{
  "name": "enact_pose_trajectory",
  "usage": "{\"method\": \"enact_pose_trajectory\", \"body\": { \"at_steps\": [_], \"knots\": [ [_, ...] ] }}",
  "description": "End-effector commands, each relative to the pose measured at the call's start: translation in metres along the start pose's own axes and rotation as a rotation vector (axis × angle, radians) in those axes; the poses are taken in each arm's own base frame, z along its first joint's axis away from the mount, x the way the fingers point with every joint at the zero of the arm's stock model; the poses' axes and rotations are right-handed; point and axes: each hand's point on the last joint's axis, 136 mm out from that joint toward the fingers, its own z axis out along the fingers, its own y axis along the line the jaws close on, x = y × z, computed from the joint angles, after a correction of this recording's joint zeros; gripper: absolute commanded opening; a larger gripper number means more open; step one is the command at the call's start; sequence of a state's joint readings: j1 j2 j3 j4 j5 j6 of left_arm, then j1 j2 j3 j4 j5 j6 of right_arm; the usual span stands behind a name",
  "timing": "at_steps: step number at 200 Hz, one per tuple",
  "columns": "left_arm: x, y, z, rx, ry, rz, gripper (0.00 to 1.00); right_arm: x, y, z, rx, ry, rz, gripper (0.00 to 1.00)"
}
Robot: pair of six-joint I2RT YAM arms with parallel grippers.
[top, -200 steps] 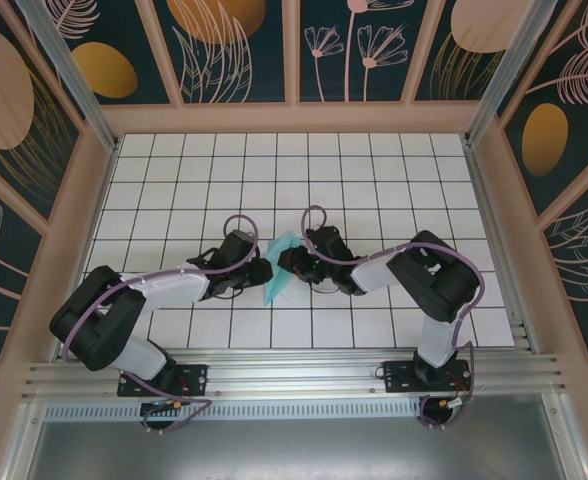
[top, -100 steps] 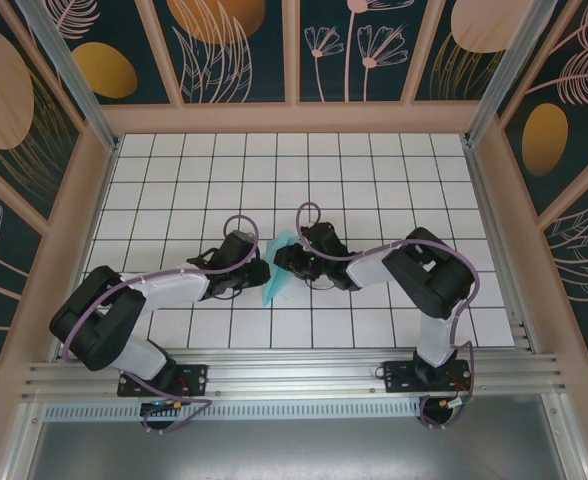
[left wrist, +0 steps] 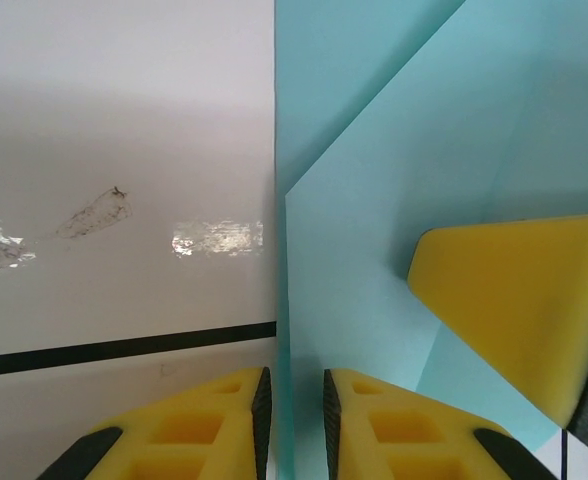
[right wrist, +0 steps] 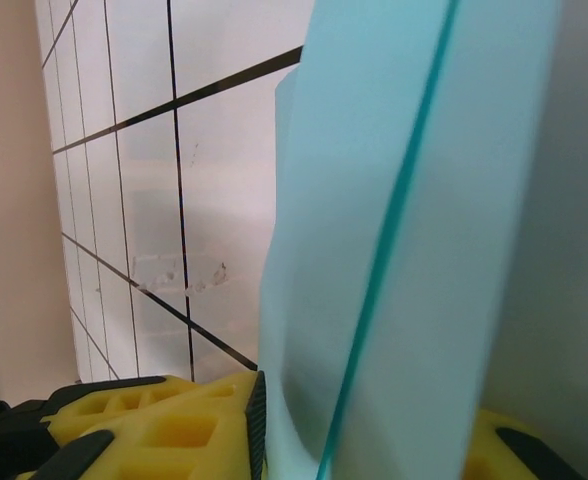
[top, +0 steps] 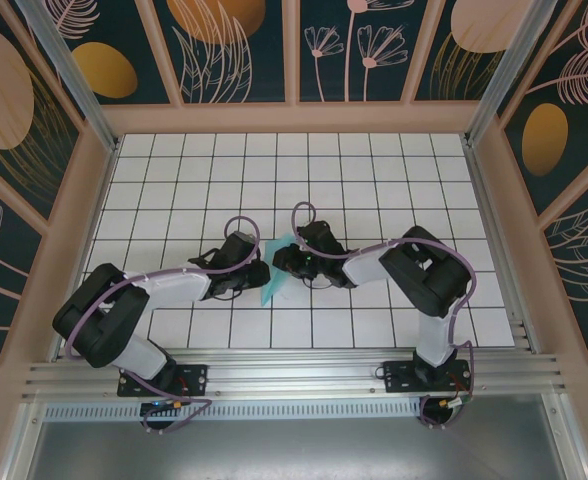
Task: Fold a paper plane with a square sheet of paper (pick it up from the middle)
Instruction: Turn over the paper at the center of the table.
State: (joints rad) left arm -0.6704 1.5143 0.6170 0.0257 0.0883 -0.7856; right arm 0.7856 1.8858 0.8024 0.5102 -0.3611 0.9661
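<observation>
The square sheet of paper (top: 271, 285) is a small creased turquoise shape held upright between both grippers at the table's middle. My left gripper (top: 262, 270) meets it from the left. In the left wrist view its jaws (left wrist: 294, 425) stand narrowly apart, around a vertical folded edge of the paper (left wrist: 374, 200). One yellow finger of the right gripper (left wrist: 514, 300) lies against the sheet there. My right gripper (top: 280, 264) comes in from the right. In the right wrist view the bulging folded paper (right wrist: 394, 220) fills the space between its jaws (right wrist: 369, 420) and touches the left pad.
White tiled tabletop (top: 374, 180) with black grid lines stretches all round the grippers. Wooden-framed patterned walls (top: 294, 50) close the back and sides. An aluminium rail (top: 294, 375) carries the arm bases at the near edge.
The right gripper has edged slightly left toward the paper and its jaws have narrowed onto it. The left arm and the paper have hardly moved.
</observation>
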Motion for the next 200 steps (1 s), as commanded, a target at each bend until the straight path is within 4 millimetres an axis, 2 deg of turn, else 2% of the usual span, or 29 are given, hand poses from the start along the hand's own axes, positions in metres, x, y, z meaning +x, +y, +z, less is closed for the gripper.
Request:
{"method": "enact_pose_trajectory", "body": {
  "at_steps": [1, 23, 42, 76, 106, 141, 200],
  "knots": [
    [0.002, 0.001, 0.001, -0.002, 0.001, 0.012, 0.26, 0.000, 0.003, 0.005, 0.009, 0.010, -0.033, 0.26],
    [-0.001, -0.002, -0.004, 0.008, -0.015, 0.007, 0.28, 0.000, 0.005, 0.004, 0.010, 0.008, -0.038, 0.22],
    [-0.004, -0.009, -0.009, 0.036, -0.027, 0.006, 0.30, -0.003, 0.007, 0.001, 0.020, -0.002, -0.047, 0.14],
    [-0.020, -0.015, -0.032, 0.065, -0.120, -0.004, 0.37, -0.010, 0.016, -0.011, 0.063, -0.025, -0.096, 0.12],
    [-0.034, -0.011, -0.057, 0.064, -0.238, -0.037, 0.44, -0.019, 0.015, -0.028, 0.174, -0.058, -0.162, 0.11],
    [-0.043, 0.005, -0.076, 0.016, -0.339, -0.075, 0.47, -0.033, 0.003, -0.065, 0.423, -0.115, -0.227, 0.11],
    [-0.051, 0.021, -0.094, -0.040, -0.436, -0.119, 0.48, -0.050, -0.044, -0.160, 1.114, -0.190, -0.325, 0.12]
  ]
}}
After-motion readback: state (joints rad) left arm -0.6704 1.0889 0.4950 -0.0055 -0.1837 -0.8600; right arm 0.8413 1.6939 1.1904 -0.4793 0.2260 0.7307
